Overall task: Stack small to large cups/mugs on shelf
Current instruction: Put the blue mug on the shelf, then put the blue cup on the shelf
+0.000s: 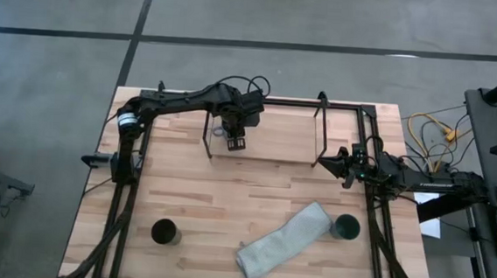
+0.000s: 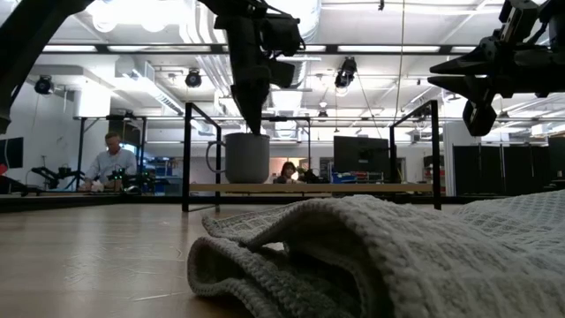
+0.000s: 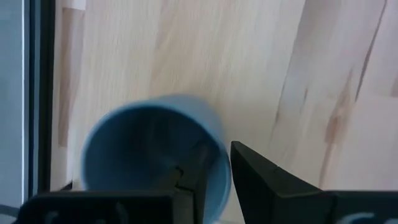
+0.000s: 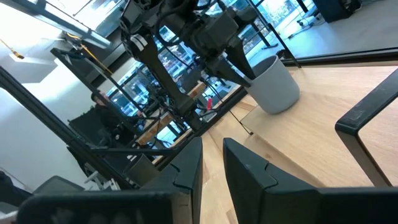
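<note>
1. The left gripper [image 1: 235, 141] is reaching down over the shelf [image 1: 284, 133], with its jaws straddling the rim of the grey-blue mug [image 2: 246, 157]: one finger is sitting inside the mug and the other outside. The jaws are standing only narrowly apart around the wall, and whether they are actually pinching it cannot be told.
2. The mug is standing upright on the shelf board near the shelf's left end post, probably because it is meant as the base or first piece of the stack there.
3. The right gripper [image 1: 348, 166] is waiting beside the shelf's right end, above the worktop [image 1: 218, 198], its jaws slightly parted and holding nothing.
4. The black cup [image 1: 164, 231] is standing on the worktop near the front left, well apart from the shelf; the dark teal cup [image 1: 345, 225] is standing front right, touching or just beside the end of the grey-green cloth [image 1: 283, 240].
5. The shelf board to the right of the mug is lying bare, giving room; the thin black rods at each end are likely the edges to watch when lifting clear.
</note>
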You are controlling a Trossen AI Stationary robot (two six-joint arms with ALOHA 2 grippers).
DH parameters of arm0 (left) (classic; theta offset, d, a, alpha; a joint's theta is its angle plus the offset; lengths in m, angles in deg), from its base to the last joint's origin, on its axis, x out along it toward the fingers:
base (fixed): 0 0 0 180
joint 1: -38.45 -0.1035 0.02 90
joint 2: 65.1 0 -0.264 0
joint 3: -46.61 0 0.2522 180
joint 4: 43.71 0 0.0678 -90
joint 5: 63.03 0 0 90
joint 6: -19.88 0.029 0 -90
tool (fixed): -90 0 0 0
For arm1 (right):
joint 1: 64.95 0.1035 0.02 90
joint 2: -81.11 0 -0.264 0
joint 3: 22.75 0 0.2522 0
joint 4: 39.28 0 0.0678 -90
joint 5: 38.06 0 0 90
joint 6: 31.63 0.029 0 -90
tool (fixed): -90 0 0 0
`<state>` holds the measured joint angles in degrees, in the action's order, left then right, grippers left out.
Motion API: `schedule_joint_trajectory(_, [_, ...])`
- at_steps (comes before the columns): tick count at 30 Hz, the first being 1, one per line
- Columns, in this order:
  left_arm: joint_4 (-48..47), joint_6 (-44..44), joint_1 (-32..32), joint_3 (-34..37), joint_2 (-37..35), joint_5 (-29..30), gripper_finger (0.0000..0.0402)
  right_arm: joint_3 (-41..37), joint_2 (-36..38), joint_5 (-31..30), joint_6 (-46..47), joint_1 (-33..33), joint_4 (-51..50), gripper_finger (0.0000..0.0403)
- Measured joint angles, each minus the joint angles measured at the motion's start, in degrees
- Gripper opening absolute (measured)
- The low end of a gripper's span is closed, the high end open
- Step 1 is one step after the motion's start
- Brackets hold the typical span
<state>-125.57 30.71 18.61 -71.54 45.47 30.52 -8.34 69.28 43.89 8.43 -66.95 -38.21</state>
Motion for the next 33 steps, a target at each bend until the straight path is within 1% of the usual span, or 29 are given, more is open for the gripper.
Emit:
schedule_joint_trajectory(6, [-7.2, 0.0, 0.1, -3.3, -0.1, 0.1, 0.0057, 0.0, 0.0, 0.0, 0.9, 0.0, 0.2, 0.0059])
schedule_joint_trajectory(10, [-9.7, 0.0, 0.6, -5.4, -0.2, 0.1, 0.0057, 0.0, 0.0, 0.5, 6.6, 0.0, 0.8, 0.0059])
schedule_joint_trajectory(13, [-9.7, 0.0, 0.8, -7.0, -0.4, 0.1, 0.0057, 0.0, 0.0, 2.4, 9.4, 0.0, 2.2, 0.0059])
schedule_joint_trajectory(15, [-9.6, 0.0, 0.8, -7.8, -0.7, 0.1, 0.0057, 0.3, 0.0, 3.4, 8.5, 0.0, 3.5, 0.0059])
schedule_joint_trajectory(18, [-9.7, -0.1, 0.8, -8.5, -1.3, 0.1, 0.0057, 3.7, -0.2, 3.5, 5.5, 0.0, 2.9, 0.0059])
schedule_joint_trajectory(20, [-10.2, -0.1, 0.8, -9.0, -2.0, 0.1, 0.0057, 7.7, -0.7, 3.6, 2.9, 0.0, 1.0, 0.0059])
schedule_joint_trajectory(22, [-11.0, -0.2, 0.9, -9.3, -3.0, 0.0, 0.0057, 13.0, -1.8, 3.8, 0.3, 0.0, -3.7, 0.0059])
schedule_joint_trajectory(25, [-12.7, -0.2, 1.3, -9.3, -4.4, -0.1, 0.0057, 22.8, -4.6, 3.8, -3.7, 0.0, -14.6, 0.0059])
schedule_joint_trajectory(29, [-17.4, -0.3, 2.3, -9.3, -6.6, -0.2, 0.0057, 37.0, -11.0, 3.8, -8.2, 0.0, -29.9, 0.0059])
schedule_joint_trajectory(33, [-22.1, -4.6, 3.3, -9.3, -8.8, -0.3, 0.0057, 50.7, -18.9, 4.1, -11.2, 0.0, -43.9, 0.0059])
